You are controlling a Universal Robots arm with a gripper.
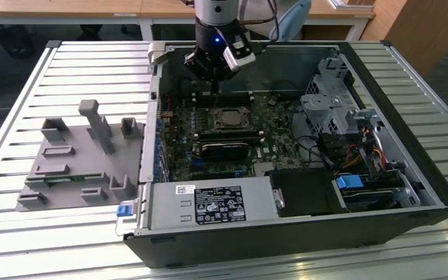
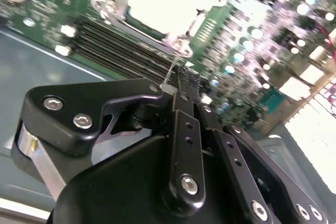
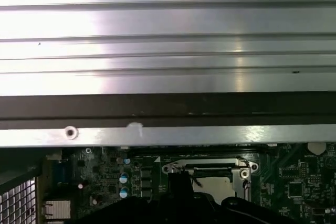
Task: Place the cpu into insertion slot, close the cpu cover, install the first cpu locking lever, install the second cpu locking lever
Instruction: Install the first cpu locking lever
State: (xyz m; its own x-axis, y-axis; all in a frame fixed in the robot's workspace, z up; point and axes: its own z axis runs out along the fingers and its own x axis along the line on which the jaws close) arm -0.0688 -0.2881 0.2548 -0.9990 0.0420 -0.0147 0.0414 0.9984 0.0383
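Note:
In the exterior view an open computer case lies on a slatted table, with the cpu [image 1: 228, 118] seated in the socket on the green motherboard. The silvery cpu cover [image 1: 214, 113] lies flat around it. My gripper [image 1: 212, 87] hangs just behind the socket, fingers pointing down. In the second wrist view the black fingers [image 2: 181, 108] are pressed together. A thin silvery locking lever [image 2: 171, 69] runs from the socket corner up to the fingertips; whether it is pinched I cannot tell. The bright cpu [image 2: 157, 1] lies beyond. The first wrist view shows the socket and cover [image 3: 207, 167].
Long black memory slots [image 1: 228, 137] lie beside the socket. A metal drive cage [image 1: 329, 111] and cables fill the exterior view's right, and the power supply [image 1: 208, 204] sits at the front. A grey fixture block [image 1: 76, 157] stands on the table [image 1: 53, 245]. The case wall [image 3: 157, 108] rises behind the gripper.

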